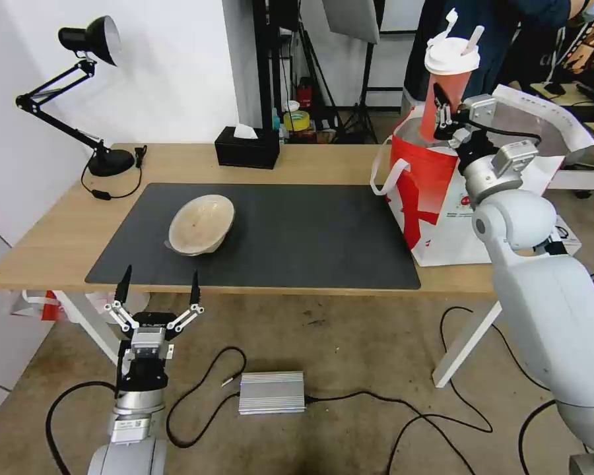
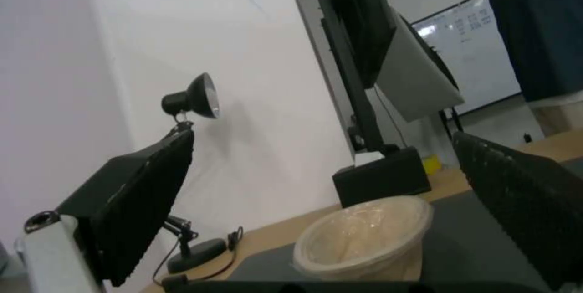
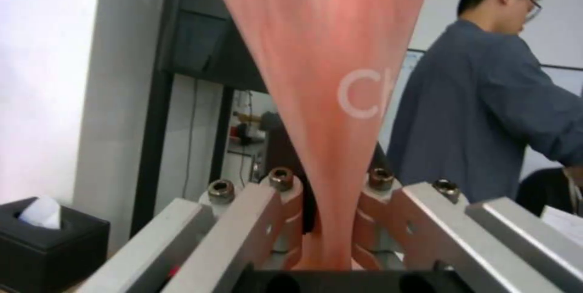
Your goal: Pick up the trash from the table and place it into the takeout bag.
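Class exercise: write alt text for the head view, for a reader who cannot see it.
The right tool holds a red drink cup above the open takeout bag at the desk's right end. A beige plastic bowl lies on the grey mat; the open left tool waits in front of the desk edge.

- The head view is bright and evenly lit, with only soft, faint shadows under the bowl (image 1: pixel 201 224) and lamp (image 1: pixel 89 39).
- Straight lines bow near the head view's edges, as along the table (image 1: pixel 310 161) rim.
- In the left wrist view the near fingers (image 2: pixel 140 202) are dark and blurred.
- The cup (image 3: pixel 328 79) in the right wrist view is soft and smeared, the white wall glaring.
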You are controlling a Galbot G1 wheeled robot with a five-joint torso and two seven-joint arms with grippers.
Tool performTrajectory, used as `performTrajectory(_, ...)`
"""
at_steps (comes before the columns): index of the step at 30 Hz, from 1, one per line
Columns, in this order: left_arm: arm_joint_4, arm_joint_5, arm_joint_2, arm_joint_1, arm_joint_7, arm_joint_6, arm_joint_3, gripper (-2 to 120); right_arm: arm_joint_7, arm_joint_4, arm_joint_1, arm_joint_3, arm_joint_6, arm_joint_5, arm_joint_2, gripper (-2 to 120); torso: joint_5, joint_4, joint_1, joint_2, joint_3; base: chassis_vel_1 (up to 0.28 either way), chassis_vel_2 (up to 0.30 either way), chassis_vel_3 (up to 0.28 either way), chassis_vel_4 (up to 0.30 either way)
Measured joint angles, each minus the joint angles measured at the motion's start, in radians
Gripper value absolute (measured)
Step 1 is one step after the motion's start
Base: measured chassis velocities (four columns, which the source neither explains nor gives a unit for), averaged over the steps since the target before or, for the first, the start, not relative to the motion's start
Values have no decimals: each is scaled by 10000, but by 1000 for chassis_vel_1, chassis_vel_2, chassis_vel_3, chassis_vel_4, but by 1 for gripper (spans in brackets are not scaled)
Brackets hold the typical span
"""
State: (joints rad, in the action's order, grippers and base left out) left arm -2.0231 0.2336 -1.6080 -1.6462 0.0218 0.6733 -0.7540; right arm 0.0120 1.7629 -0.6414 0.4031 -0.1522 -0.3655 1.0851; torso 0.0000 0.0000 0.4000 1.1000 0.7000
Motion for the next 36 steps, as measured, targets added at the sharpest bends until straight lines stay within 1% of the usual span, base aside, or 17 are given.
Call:
performTrajectory(3, -12, -2, 0, -3, -4, 3, -1, 100, 213, 100, 39, -3, -413, 3, -33, 5, 0, 0, 0, 0, 0, 0, 0, 0, 0)
performTrajectory(4, -12, -2, 0, -3, -4, 3, -1, 100, 213, 100, 39, -3, -413, 3, -33, 5, 0, 0, 0, 0, 0, 0, 0, 0, 0)
performTrajectory(6, -13, -3, 0, -4, -8, 6, -3, 100, 446, 267, 37, -1, -872, -25, -57, 4, 0, 0, 0, 0, 0, 0, 0, 0, 0)
performTrajectory(8, -16, -4, 0, -17, -12, 11, -4, 100, 572, 359, 23, 8, -1121, -31, -61, 4, 0, 0, 0, 0, 0, 0, 0, 0, 0)
performTrajectory(18, -44, -4, 0, -59, -16, 27, -4, 100, 911, 523, 19, 51, -1947, -30, -89, 4, 0, 0, 0, 0, 0, 0, 0, 0, 0)
performTrajectory(21, -48, -4, 0, -62, -17, 28, -2, 100, 982, 538, 27, 58, -2110, -54, -116, 4, 0, 0, 0, 0, 0, 0, 0, 0, 0)
performTrajectory(32, -50, 0, 0, -83, -17, 33, 0, 100, 1039, 314, 147, 45, -2167, -64, -140, 4, 0, 0, 0, 0, 0, 0, 0, 0, 0)
performTrajectory(36, -69, 0, 0, -97, -17, 34, -10, 100, 1107, 211, 255, 13, -2318, -64, -140, 4, 0, 0, 0, 0, 0, 0, 0, 0, 0)
